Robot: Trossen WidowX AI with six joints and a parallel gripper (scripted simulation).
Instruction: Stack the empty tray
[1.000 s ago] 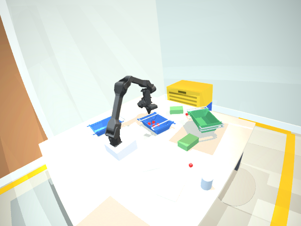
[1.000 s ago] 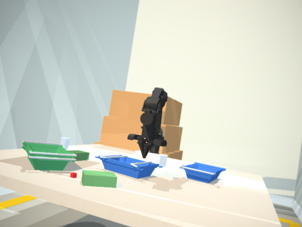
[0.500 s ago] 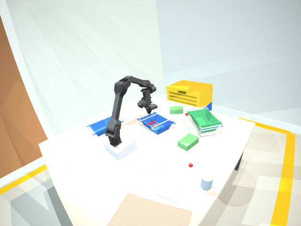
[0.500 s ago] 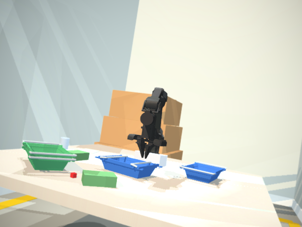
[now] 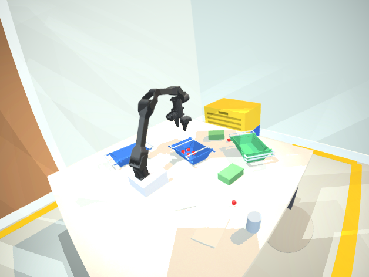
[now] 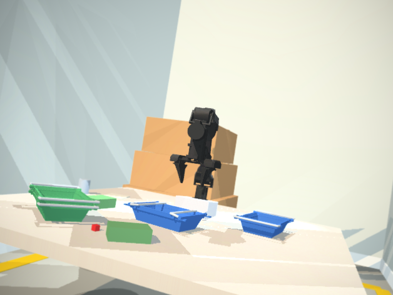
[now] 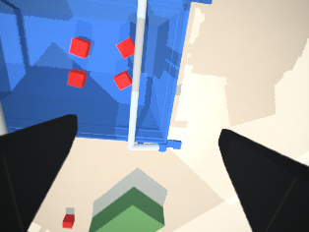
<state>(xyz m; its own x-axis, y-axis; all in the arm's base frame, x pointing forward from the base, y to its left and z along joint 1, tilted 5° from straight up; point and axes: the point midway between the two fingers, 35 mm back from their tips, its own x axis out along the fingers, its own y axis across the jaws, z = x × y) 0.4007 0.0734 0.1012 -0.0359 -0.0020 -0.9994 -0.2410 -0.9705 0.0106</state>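
Observation:
The loaded blue tray (image 5: pixel 199 159) (image 6: pixel 158 219) (image 7: pixel 162 105) stands upright, with several small red blocks (image 5: pixel 188 149) (image 7: pixel 80 47) inside. One wire bar (image 5: pixel 183 144) (image 6: pixel 185 212) (image 7: pixel 136 74) lies across its top near one end. The other bar (image 5: pixel 198 152) (image 6: pixel 148 204) lies across near the opposite end. The empty blue tray (image 5: pixel 120 154) (image 6: pixel 255 229) stands apart beside the arm, its bars out over its ends. My gripper (image 5: pixel 181 128) (image 6: pixel 191 184) (image 7: pixel 151 129) is open and empty, high above one end and side edge of the loaded tray.
Stacked green trays (image 5: pixel 251 144) (image 6: pixel 63 213) stand beyond the loaded tray. Two green blocks (image 5: pixel 216 134) (image 5: pixel 230 174), loose red cubes (image 5: pixel 234 202) (image 5: pixel 228 139) and a grey-blue cylinder (image 5: pixel 253 222) are on the table, and a yellow cabinet (image 5: pixel 250 119) stands beyond its far edge. A white base block (image 5: pixel 154 181) carries the arm.

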